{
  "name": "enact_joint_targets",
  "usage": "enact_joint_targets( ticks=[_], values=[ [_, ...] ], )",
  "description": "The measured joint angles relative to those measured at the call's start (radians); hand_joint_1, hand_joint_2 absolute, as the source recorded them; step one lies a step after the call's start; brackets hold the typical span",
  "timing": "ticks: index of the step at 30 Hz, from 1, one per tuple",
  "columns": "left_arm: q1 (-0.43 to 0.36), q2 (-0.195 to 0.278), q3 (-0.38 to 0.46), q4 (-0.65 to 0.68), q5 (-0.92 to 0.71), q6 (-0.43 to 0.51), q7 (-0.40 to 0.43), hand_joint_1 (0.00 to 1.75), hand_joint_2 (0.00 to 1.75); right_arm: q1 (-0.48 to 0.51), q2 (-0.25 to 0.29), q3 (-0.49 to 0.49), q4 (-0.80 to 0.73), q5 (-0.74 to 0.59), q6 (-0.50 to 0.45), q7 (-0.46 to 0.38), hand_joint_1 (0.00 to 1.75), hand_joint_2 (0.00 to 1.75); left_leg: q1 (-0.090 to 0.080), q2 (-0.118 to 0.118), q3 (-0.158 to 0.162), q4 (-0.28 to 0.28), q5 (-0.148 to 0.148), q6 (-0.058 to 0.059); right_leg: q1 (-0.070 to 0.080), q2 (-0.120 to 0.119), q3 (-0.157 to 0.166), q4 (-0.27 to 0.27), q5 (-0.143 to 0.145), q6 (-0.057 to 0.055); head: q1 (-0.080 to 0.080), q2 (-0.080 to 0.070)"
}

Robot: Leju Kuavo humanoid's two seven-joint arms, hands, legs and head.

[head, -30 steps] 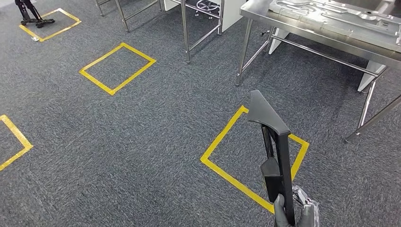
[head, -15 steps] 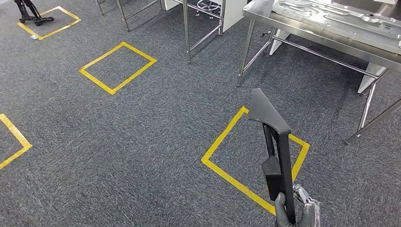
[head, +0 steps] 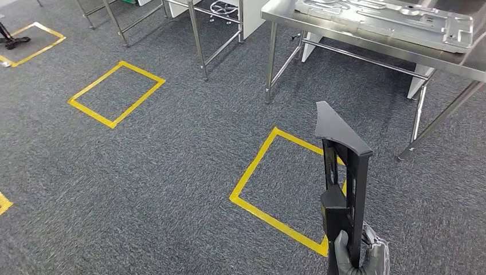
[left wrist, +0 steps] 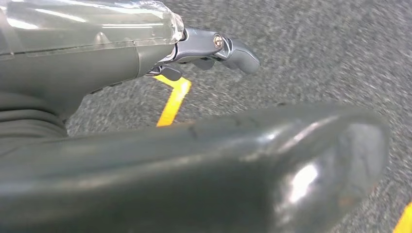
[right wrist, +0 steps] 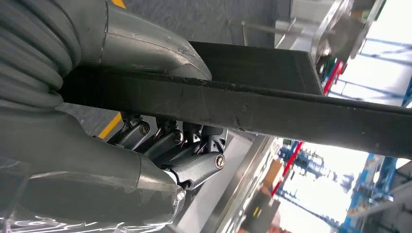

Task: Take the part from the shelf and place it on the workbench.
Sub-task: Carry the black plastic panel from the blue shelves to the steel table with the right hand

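The part (head: pixel 345 172) is a long black plastic piece with a flat angled top. It stands upright at the lower right of the head view, gripped at its lower end by my right hand (head: pixel 356 260). In the right wrist view the black part (right wrist: pixel 291 111) runs across the picture, with the hand's thumb (right wrist: pixel 145 48) on one side and its fingers (right wrist: pixel 184 145) wrapped round the other. The steel workbench (head: pixel 344 35) stands ahead at the upper right. My left hand (left wrist: pixel 121 53) hangs over the carpet with its fingers (left wrist: pixel 235 48) stretched out, holding nothing.
A shiny pressed metal panel (head: pixel 390 17) lies on the workbench. A yellow taped square (head: pixel 252 172) marks the grey carpet just before the bench legs (head: pixel 269 63). Another yellow square (head: pixel 114 94) and more steel table legs (head: pixel 198 43) lie to the left.
The whole view has shifted: the workbench and floor squares have slid left as the camera moved. The part stays upright in my right hand.
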Motion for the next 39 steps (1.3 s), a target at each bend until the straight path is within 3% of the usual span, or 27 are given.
enact_joint_targets(
  ticks=[2,4,6,8,9,10,11,12,13,15,16,19,21,23,25,26,27,29,30,32,36,37,39],
  values=[
    [-0.001,0.002,0.004,0.000,-0.001,-0.001,0.000,0.00,0.00,-0.001,0.000,0.000,0.000,-0.004,0.004,0.005,1.75,1.75,-0.004,-0.021,0.019,-0.041,-0.002,0.006,-0.006,0.021,-0.005,0.000,-0.001,0.012,0.000,0.000],
    [-0.004,0.002,0.008,0.000,-0.003,-0.002,-0.001,0.00,0.00,-0.001,0.001,0.000,0.000,-0.008,0.009,0.014,1.75,1.75,-0.004,-0.001,0.031,-0.059,0.000,0.011,-0.011,0.031,-0.007,-0.004,-0.001,0.026,0.000,0.000],
    [-0.005,0.000,0.012,0.000,-0.005,-0.004,-0.002,0.00,0.00,-0.005,0.001,0.000,-0.001,-0.011,0.012,0.019,1.75,1.75,0.001,0.023,0.045,-0.081,0.006,0.020,-0.010,-0.013,-0.022,0.032,-0.025,0.035,0.003,0.000],
    [-0.002,0.000,0.014,0.000,-0.007,-0.007,-0.003,0.00,0.00,-0.013,0.001,0.000,0.000,-0.016,0.013,0.022,1.75,1.75,0.001,0.050,0.056,-0.091,0.004,0.027,-0.011,-0.071,-0.079,0.141,-0.077,0.043,0.005,0.000],
    [0.000,0.000,0.015,0.000,-0.008,-0.008,-0.003,0.00,0.00,-0.015,0.001,0.000,0.000,-0.018,0.013,0.024,1.75,1.75,0.001,0.064,0.060,-0.091,0.000,0.027,-0.013,-0.083,-0.116,0.203,-0.099,0.048,0.006,0.000],
    [0.001,0.000,0.015,0.000,-0.009,-0.010,-0.003,0.00,0.00,-0.016,0.001,0.000,0.000,-0.019,0.013,0.026,1.75,1.75,0.000,0.078,0.064,-0.090,-0.005,0.026,-0.014,-0.088,-0.141,0.243,-0.104,0.052,0.006,0.000],
    [0.001,-0.001,0.016,0.000,-0.010,-0.011,-0.003,0.00,0.00,-0.015,0.001,-0.001,0.000,-0.020,0.013,0.028,1.75,1.75,0.000,0.091,0.070,-0.090,-0.011,0.025,-0.015,-0.091,-0.150,0.249,-0.090,0.055,0.006,0.000],
    [0.001,-0.001,0.016,0.000,-0.012,-0.012,-0.003,0.00,0.00,-0.015,0.001,-0.001,0.000,-0.021,0.012,0.030,1.75,1.75,0.000,0.104,0.078,-0.089,-0.017,0.023,-0.016,-0.097,-0.141,0.220,-0.058,0.057,0.006,0.000],
    [0.001,-0.002,0.016,0.000,-0.014,-0.012,-0.003,0.00,0.00,-0.016,0.001,-0.001,0.000,-0.020,0.010,0.032,1.75,1.75,0.000,0.113,0.088,-0.088,-0.025,0.019,-0.017,-0.106,-0.114,0.158,-0.015,0.057,0.006,0.000],
    [-0.001,-0.003,0.017,0.000,-0.016,-0.013,-0.005,0.00,0.00,-0.018,0.001,-0.001,0.000,-0.012,0.000,0.035,1.75,1.75,-0.002,0.126,0.100,-0.084,-0.042,0.008,-0.013,-0.125,-0.057,0.041,0.034,0.049,0.006,0.000],
    [-0.004,-0.003,0.017,0.000,-0.017,-0.014,-0.007,0.00,0.00,-0.018,0.002,-0.001,0.000,-0.007,-0.007,0.036,1.75,1.75,-0.004,0.130,0.103,-0.083,-0.048,0.002,-0.010,-0.130,-0.042,0.009,0.039,0.043,0.005,0.000],
    [-0.013,-0.003,0.018,0.000,-0.021,-0.014,-0.016,0.00,0.00,-0.016,0.006,-0.002,-0.001,0.001,-0.020,0.040,1.75,1.75,-0.005,0.140,0.115,-0.087,-0.060,-0.014,-0.006,-0.123,-0.033,-0.007,0.025,0.022,0.004,0.000],
    [-0.015,-0.004,0.018,0.000,-0.023,-0.014,-0.020,0.00,0.00,-0.017,0.008,-0.003,-0.004,0.002,-0.024,0.041,1.75,1.75,-0.001,0.117,0.110,-0.051,-0.082,-0.024,-0.010,-0.117,-0.016,-0.017,0.019,0.009,0.001,0.000],
    [-0.011,-0.006,0.018,0.001,-0.024,-0.014,-0.021,0.00,0.00,-0.020,0.013,-0.004,-0.006,0.003,-0.026,0.041,1.75,1.75,0.002,0.080,0.046,0.070,-0.129,-0.029,-0.012,-0.112,0.000,-0.022,0.010,-0.003,-0.003,0.000],
    [-0.004,-0.008,0.018,0.001,-0.024,-0.014,-0.022,0.00,0.00,-0.022,0.016,-0.004,-0.006,0.004,-0.026,0.042,1.75,1.75,0.003,0.066,-0.043,0.203,-0.160,-0.033,-0.010,-0.100,0.013,-0.022,-0.003,-0.007,-0.004,0.000],
    [0.000,-0.008,0.018,0.001,-0.024,-0.015,-0.022,0.00,0.00,-0.021,0.016,-0.005,-0.006,0.006,-0.027,0.042,1.75,1.75,0.003,0.065,-0.071,0.227,-0.146,-0.033,-0.009,-0.092,0.023,-0.022,-0.011,-0.007,-0.005,0.000],
    [0.003,-0.008,0.018,0.001,-0.024,-0.015,-0.022,0.00,0.00,-0.020,0.017,-0.005,-0.006,0.007,-0.028,0.042,1.75,1.75,0.003,0.064,-0.079,0.211,-0.111,-0.031,-0.009,-0.085,0.036,-0.022,-0.020,-0.005,-0.005,0.000],
    [0.005,-0.008,0.019,0.001,-0.025,-0.015,-0.023,0.00,0.00,-0.019,0.018,-0.006,-0.007,0.010,-0.030,0.042,1.75,1.75,0.002,0.063,-0.052,0.096,-0.011,-0.022,-0.009,-0.077,0.064,-0.022,-0.040,0.000,-0.004,0.000],
    [0.005,-0.008,0.019,0.001,-0.025,-0.016,-0.023,0.00,0.00,-0.020,0.020,-0.006,-0.007,0.011,-0.032,0.042,1.75,1.75,-0.001,0.062,-0.034,0.040,0.019,-0.016,-0.008,-0.074,0.074,-0.022,-0.050,0.005,-0.004,0.000],
    [0.003,-0.008,0.020,0.001,-0.025,-0.016,-0.024,0.00,0.00,-0.020,0.022,-0.007,-0.009,0.012,-0.035,0.041,1.75,1.75,-0.007,0.062,-0.008,-0.022,0.021,-0.004,-0.007,-0.070,0.084,-0.023,-0.062,0.017,-0.005,0.000],
    [0.003,-0.010,0.021,0.001,-0.025,-0.017,-0.027,0.00,0.00,-0.019,0.024,-0.008,-0.011,0.015,-0.038,0.041,1.75,1.75,-0.005,0.059,0.030,-0.060,-0.002,0.020,-0.007,-0.077,0.081,0.013,-0.058,0.042,-0.005,0.000],
    [0.003,-0.011,0.021,0.001,-0.025,-0.018,-0.027,0.00,0.00,-0.020,0.024,-0.008,-0.012,0.015,-0.039,0.041,1.75,1.75,-0.003,0.059,0.044,-0.068,-0.006,0.025,-0.008,-0.081,0.058,0.054,-0.066,0.045,-0.003,0.000],
    [0.002,-0.012,0.022,0.001,-0.025,-0.018,-0.028,0.00,0.00,-0.021,0.024,-0.008,-0.013,0.015,-0.040,0.040,1.75,1.75,-0.002,0.059,0.064,-0.076,-0.018,0.031,-0.009,-0.086,-0.025,0.170,-0.101,0.051,-0.002,0.000]
  ],
)
